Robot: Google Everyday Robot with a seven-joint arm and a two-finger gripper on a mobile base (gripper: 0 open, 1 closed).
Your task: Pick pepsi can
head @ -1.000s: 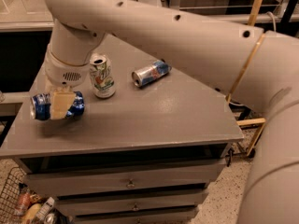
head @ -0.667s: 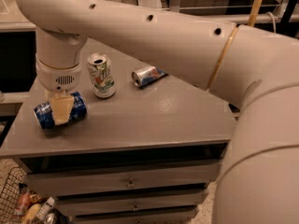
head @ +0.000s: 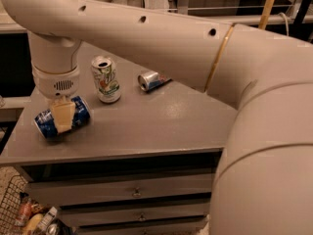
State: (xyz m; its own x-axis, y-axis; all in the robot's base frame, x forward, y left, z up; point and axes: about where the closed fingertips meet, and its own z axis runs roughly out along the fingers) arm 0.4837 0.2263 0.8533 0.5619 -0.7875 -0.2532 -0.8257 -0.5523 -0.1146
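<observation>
The pepsi can, dark blue with a silver end, lies on its side near the front left corner of the grey table. My gripper hangs straight down from the wrist over the can's middle. One tan finger lies across the can's front and the other is hidden behind it. The gripper is opening around the can, which rests at or just above the table top.
A white-and-green can stands upright just right of and behind the gripper. A slim silver-and-blue can lies farther back. My arm spans the upper right. Drawers sit below the table top, and a wire basket holds items at lower left.
The gripper and the pepsi can have moved slightly down together. The arm has swung left across the view. The other two cans have not moved.
</observation>
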